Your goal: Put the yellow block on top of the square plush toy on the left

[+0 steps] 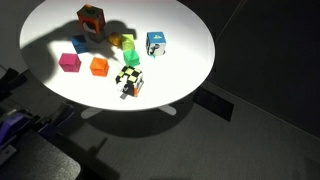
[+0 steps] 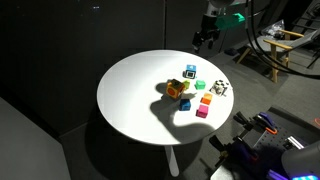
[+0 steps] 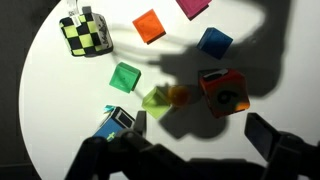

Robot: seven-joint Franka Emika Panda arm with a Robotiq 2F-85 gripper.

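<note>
The yellow block is a small pale yellow-green cube lying in shadow on the white table; it also shows in an exterior view. The square plush toy is an orange cube just to the block's right in the wrist view, and it shows in both exterior views. A round yellow-orange piece sits between them. My gripper is open and empty, high above the table, with the block and the plush toy below and ahead of its fingers.
On the round white table lie a green block, a blue-and-white cube, a checkered cube, an orange block, a blue block and a pink block. The table edge curves at the left of the wrist view.
</note>
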